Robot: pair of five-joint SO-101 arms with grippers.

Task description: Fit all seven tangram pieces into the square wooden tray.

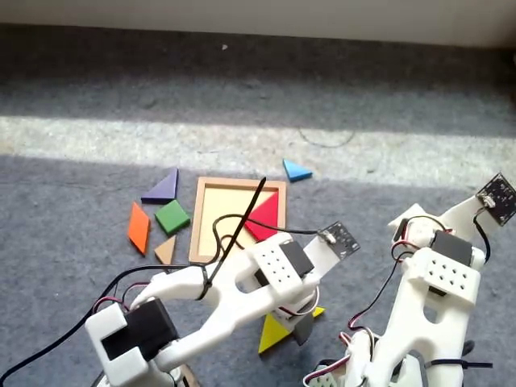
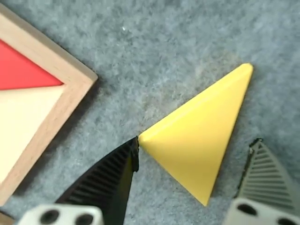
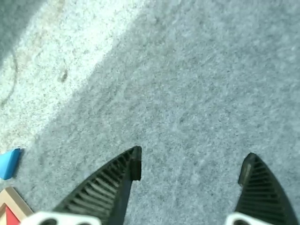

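Note:
The square wooden tray (image 1: 197,219) lies mid-table with a red triangle (image 1: 266,216) inside at its right side. A yellow triangle (image 2: 201,140) rests on the grey carpet near the tray's corner (image 2: 70,89). My left gripper (image 2: 192,147) is open around it, one fingertip (image 2: 133,150) touching its point. In the high view the yellow triangle (image 1: 272,332) peeks out under the left arm. My right gripper (image 3: 191,166) hangs open over bare carpet. Beside the tray lie the purple triangle (image 1: 164,187), green square (image 1: 172,216), orange parallelogram (image 1: 139,227), tan triangle (image 1: 166,250) and blue triangle (image 1: 296,170).
The right arm (image 1: 439,282) stands at the lower right of the table. A black cable (image 1: 242,218) crosses above the tray. A sunlit band of carpet runs across the far side beyond the pieces.

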